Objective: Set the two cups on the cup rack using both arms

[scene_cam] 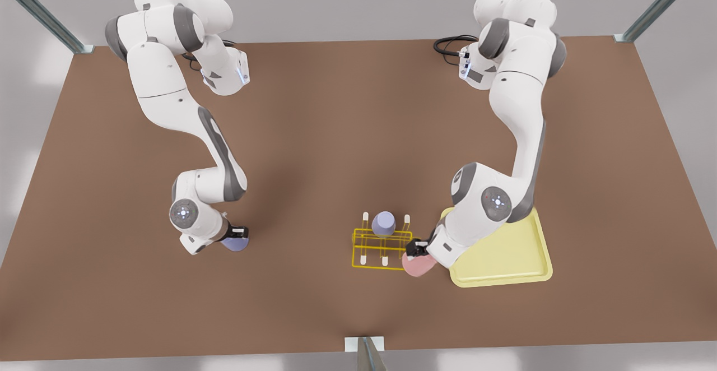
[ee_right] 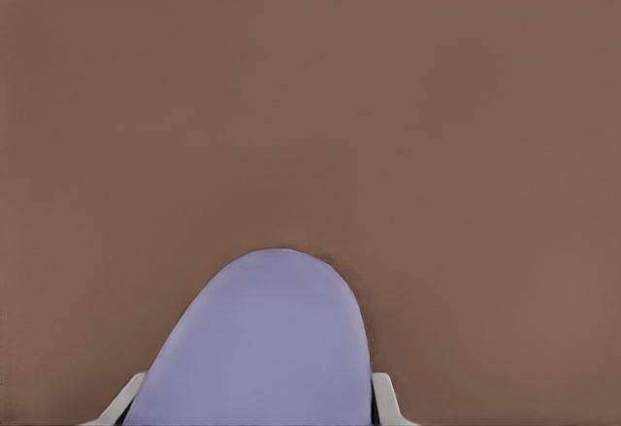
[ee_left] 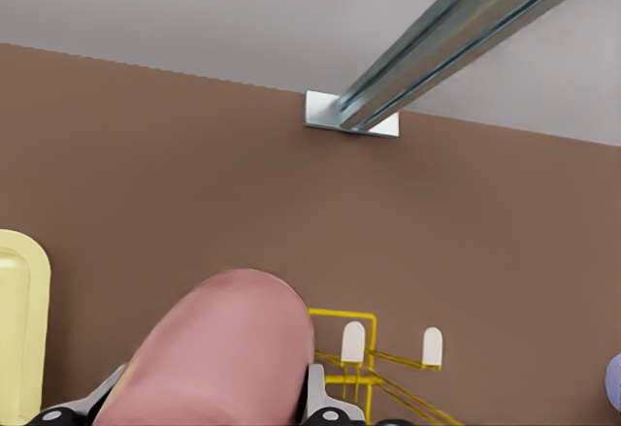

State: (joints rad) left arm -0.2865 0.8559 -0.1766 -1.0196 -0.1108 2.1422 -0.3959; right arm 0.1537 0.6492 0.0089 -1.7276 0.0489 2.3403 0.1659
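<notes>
At the front view's right, my left gripper [scene_cam: 415, 250] is shut on the pale pink cup [scene_cam: 419, 266], held tilted just beside the yellow wire cup rack [scene_cam: 381, 249]. The left wrist view shows that pink cup [ee_left: 213, 348] between the fingers [ee_left: 330, 409], with the rack's white-tipped pegs [ee_left: 352, 341] close by. One lavender cup [scene_cam: 383, 223] sits upside down on a back peg of the rack. At the front view's left, my right gripper [scene_cam: 235, 235] is shut on the other lavender cup [scene_cam: 235, 242], low over the table. In the right wrist view this cup [ee_right: 262, 339] lies between the pads.
A flat pale-yellow tray [scene_cam: 515, 259] lies right of the rack, under the left arm's elbow; its rim [ee_left: 19, 290] appears in the left wrist view. The brown table [scene_cam: 336, 135] has metal frame posts [scene_cam: 367, 354] at the front edge and back corners.
</notes>
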